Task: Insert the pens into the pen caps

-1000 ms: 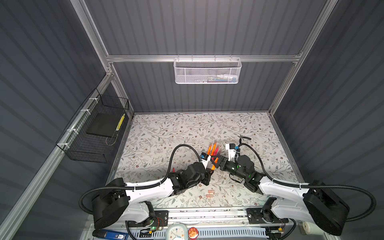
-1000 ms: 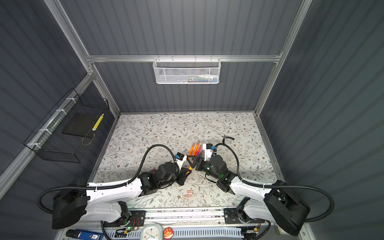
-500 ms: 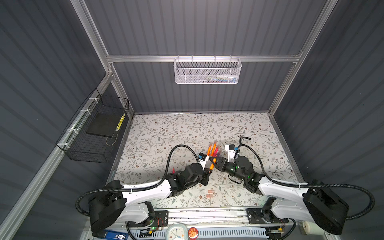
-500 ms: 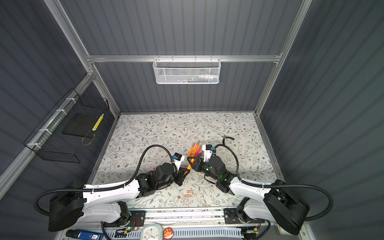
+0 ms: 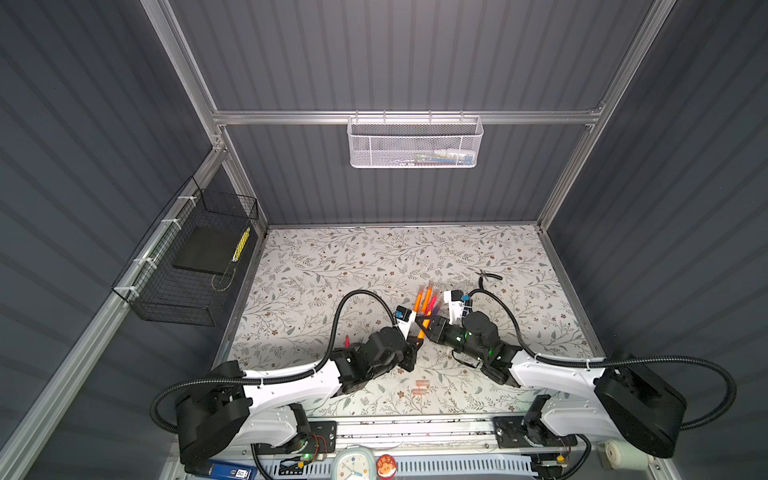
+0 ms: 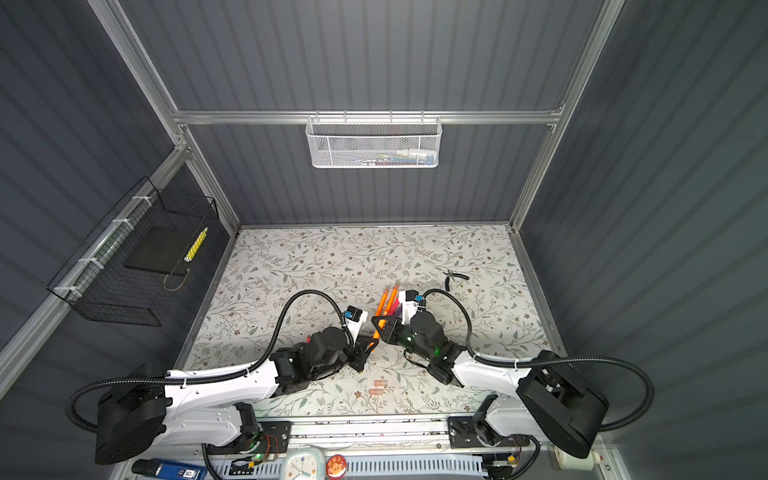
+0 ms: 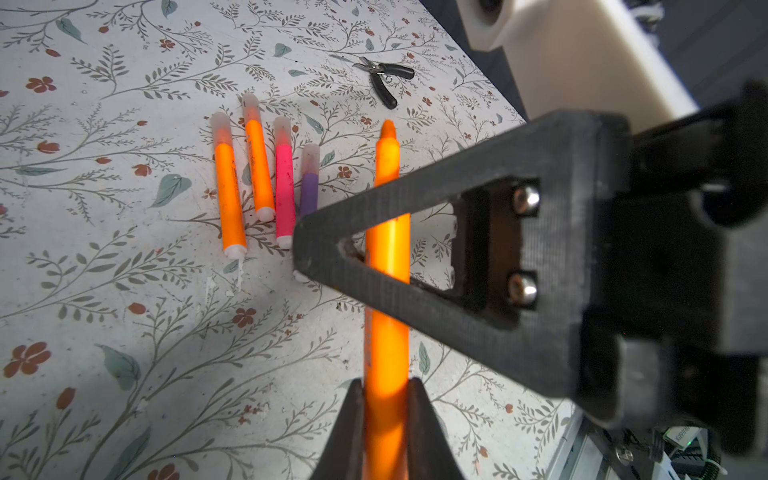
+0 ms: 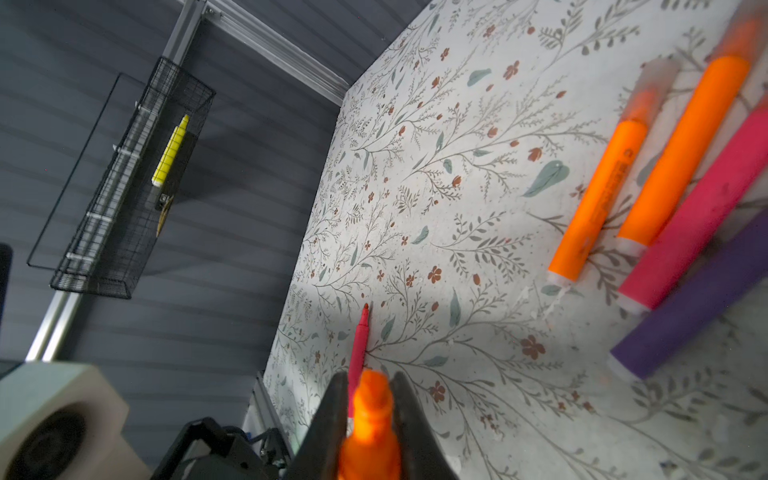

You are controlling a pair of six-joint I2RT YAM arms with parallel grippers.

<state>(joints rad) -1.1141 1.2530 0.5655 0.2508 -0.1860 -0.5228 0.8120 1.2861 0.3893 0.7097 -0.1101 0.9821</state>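
There are three orange pens (image 7: 229, 199), two pink-red pens (image 7: 284, 191), one purple pen (image 7: 309, 191), four fitted caps (image 7: 220, 126), two loose caps (image 5: 421, 382) toward six o'clock, and one pair of pliers (image 7: 384, 81).

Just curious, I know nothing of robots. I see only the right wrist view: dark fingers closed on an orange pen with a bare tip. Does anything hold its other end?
Observer: Yes. In the left wrist view the left fingers grip the orange pen near its rear end.
Operator: What could cover that tip?
Observer: Two loose caps lie on the table near its front edge, in both top views.
Operator: Anything besides pens out there?
Observer: Pliers lie farther back on the table, right of the capped pens.
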